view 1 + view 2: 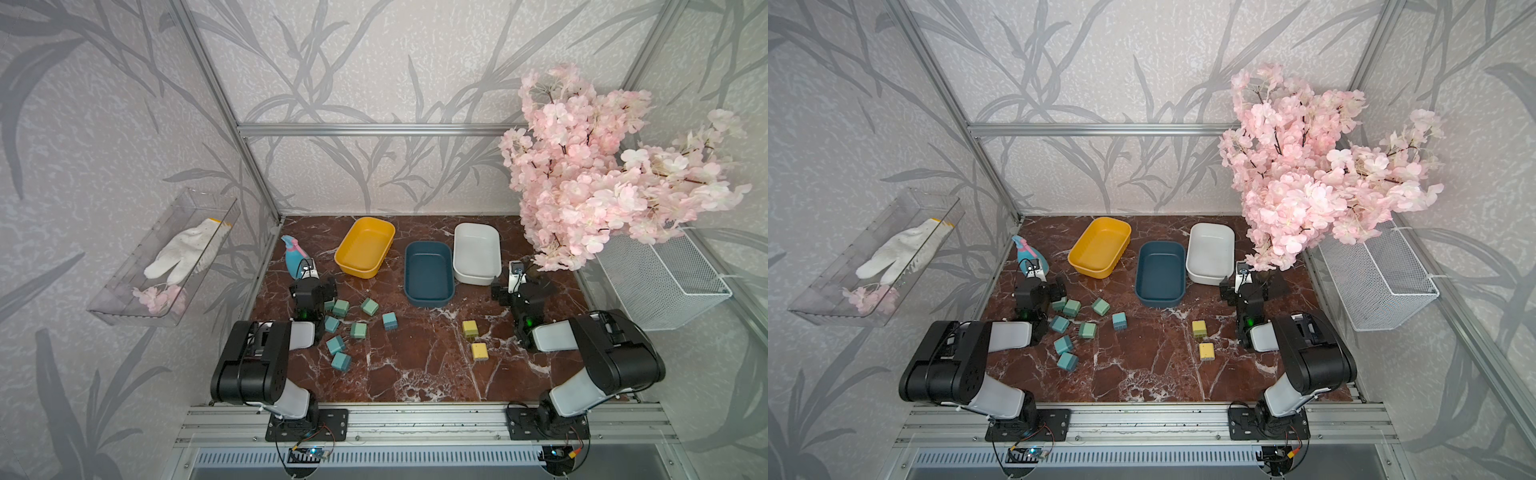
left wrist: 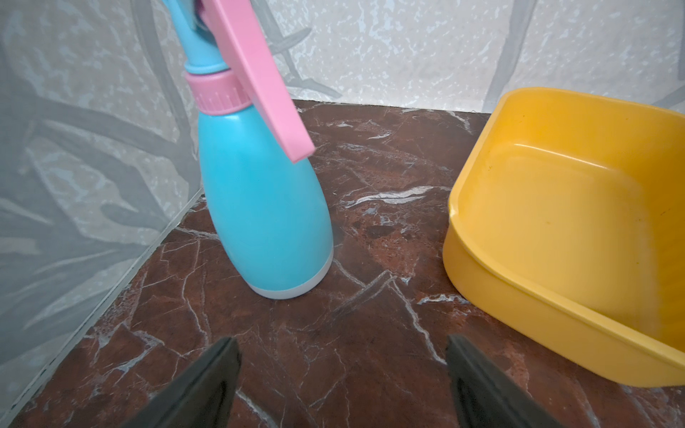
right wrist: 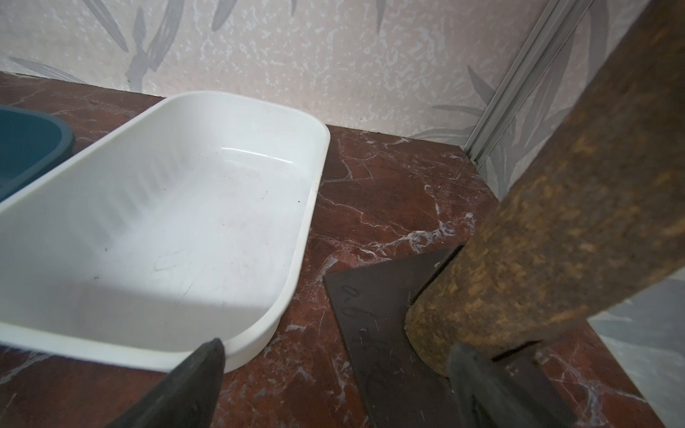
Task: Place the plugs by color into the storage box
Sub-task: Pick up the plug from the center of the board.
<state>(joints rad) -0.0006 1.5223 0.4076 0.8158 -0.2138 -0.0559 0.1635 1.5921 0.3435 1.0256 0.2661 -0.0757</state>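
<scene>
Left gripper [image 2: 340,342] spread and empty near the spray bottle [image 2: 263,207], right gripper [image 3: 337,344] likewise by the white box [image 3: 185,222]; plugs [image 1: 358,330] loose on the marble [image 1: 415,365] (none boxed yet), best pinched across flat sides, clear of prongs and neighbours.

The left arm [image 1: 253,365] and the right arm [image 1: 615,357] are folded sharply at the elbow, with the forearms directed forward and the wrists set low. The left gripper [image 2: 343,355] is seen with its jaws parted and nothing clamped between them. The right gripper [image 3: 337,348] is spread wide and is likewise unloaded.
</scene>
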